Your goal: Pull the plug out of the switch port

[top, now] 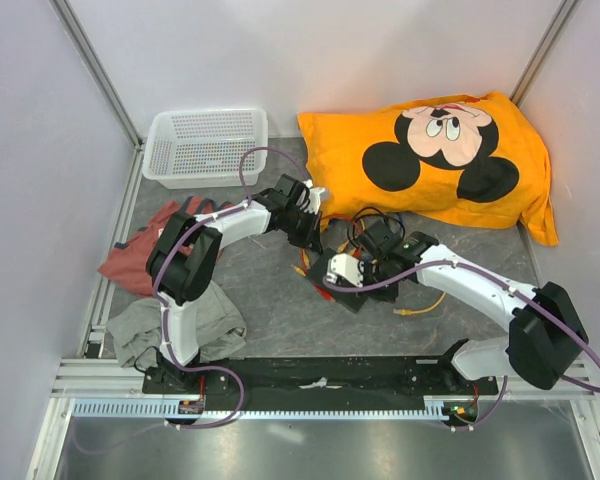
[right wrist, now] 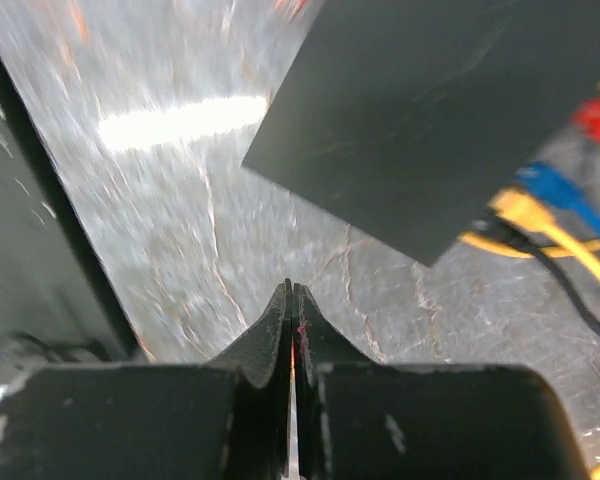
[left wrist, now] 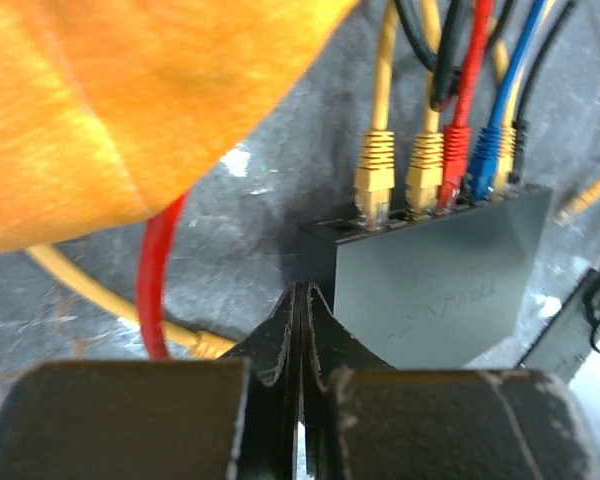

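left gripper (left wrist: 298, 300) together, empty, beside switch (left wrist: 440, 270) corner | right gripper (right wrist: 291, 295) together, empty, short of switch edge

A white basket (top: 205, 145) is set just left of the orange pillow (top: 435, 165), while a red cloth (top: 140, 255) and a grey cloth (top: 145, 330) are spread well to its left and nearer the camera. Below the pillow's left end, the left gripper (top: 308, 232) and the right gripper (top: 332, 275) are held close together over the black switch (top: 338, 296), beside which a yellow cable (top: 425, 303) is laid.
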